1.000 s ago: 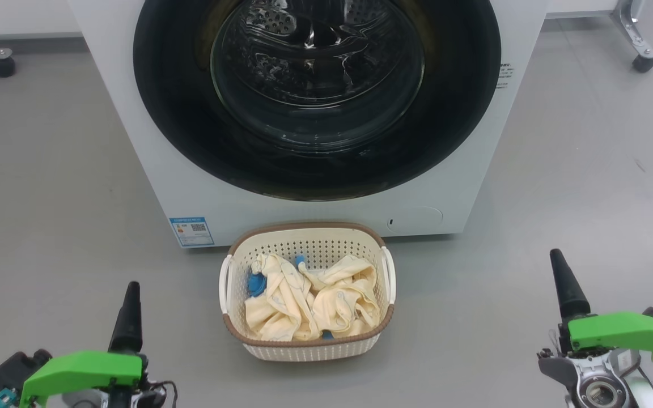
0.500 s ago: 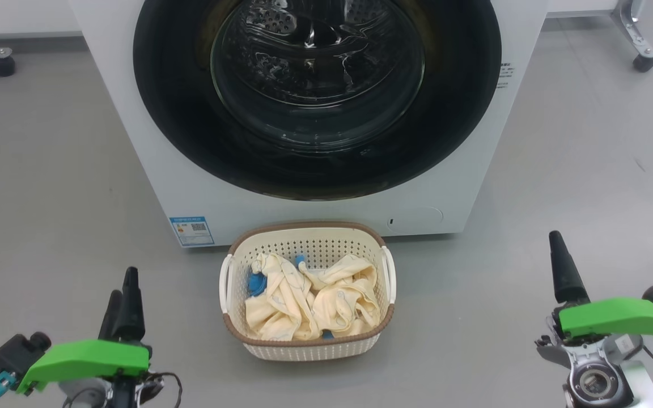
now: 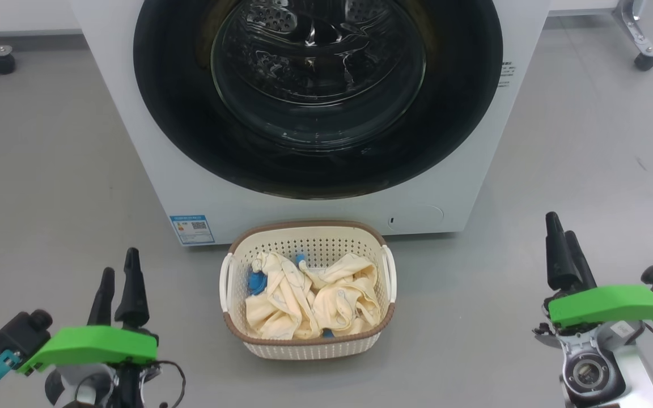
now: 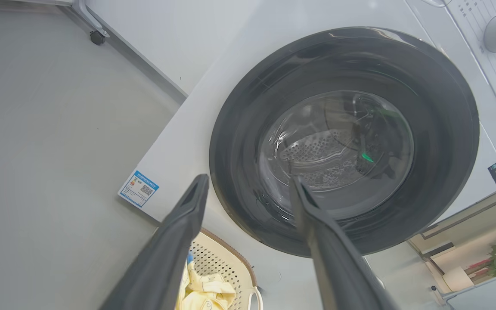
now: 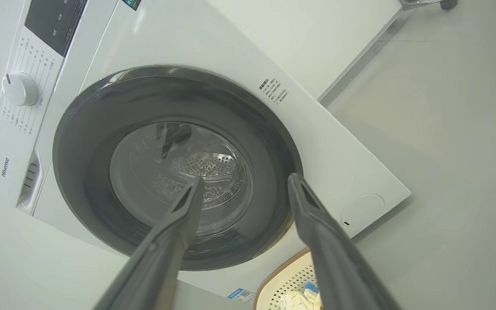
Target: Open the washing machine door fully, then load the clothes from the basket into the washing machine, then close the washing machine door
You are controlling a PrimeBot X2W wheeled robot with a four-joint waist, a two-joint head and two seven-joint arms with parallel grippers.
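Now | washing machine door (image 3: 318, 73) closed | basket (image 3: 309, 226) with clothes (image 3: 315, 300) before it | left fingers (image 3: 132, 286), right fingers (image 3: 553, 255) spread, empty

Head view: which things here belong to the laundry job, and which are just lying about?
For the job: washing machine; washing machine door, shut; basket; clothes inside it; left pincer and right pincer, both open and empty.

Lying about: black caster at the far left; wheeled frame leg at the far right.
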